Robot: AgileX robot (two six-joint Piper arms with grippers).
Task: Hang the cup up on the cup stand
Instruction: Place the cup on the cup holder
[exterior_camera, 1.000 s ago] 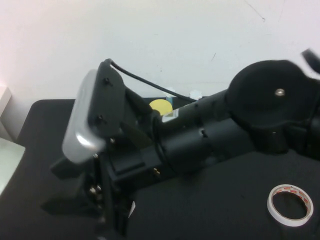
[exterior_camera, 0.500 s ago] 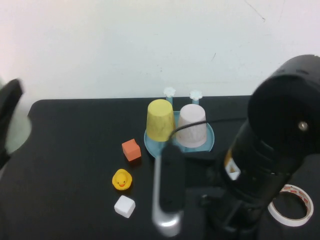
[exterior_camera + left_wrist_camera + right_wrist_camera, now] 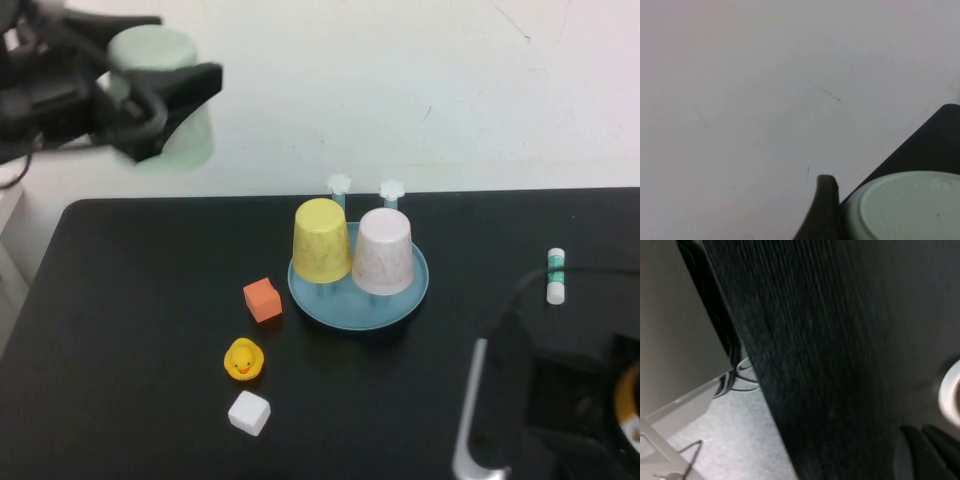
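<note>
My left gripper (image 3: 165, 80) is raised high at the far left, above the table's back left corner, and is shut on the mint-green cup (image 3: 190, 140). In the left wrist view the cup's base (image 3: 910, 210) sits against one black finger (image 3: 824, 200). The light-blue cup stand (image 3: 410, 292) stands mid-table, well to the right of and below the held cup. It carries a yellow cup (image 3: 320, 240) and a pinkish-white cup (image 3: 385, 250). Two free pegs with white caps (image 3: 339, 183) rise behind them. My right gripper (image 3: 925, 440) is shut and empty, well above the table's front right.
An orange cube (image 3: 262, 300), a yellow duck (image 3: 243, 360) and a white cube (image 3: 249, 412) lie left of and in front of the stand. A small white-and-green tube (image 3: 555, 275) lies to the right. My right arm (image 3: 500, 400) fills the front right corner. A white tape roll (image 3: 950, 400) lies beside the right gripper.
The right arm that blocked the high view has pulled back to the front right corner. My left gripper has come into view at the upper left, holding the mint-green cup.
</note>
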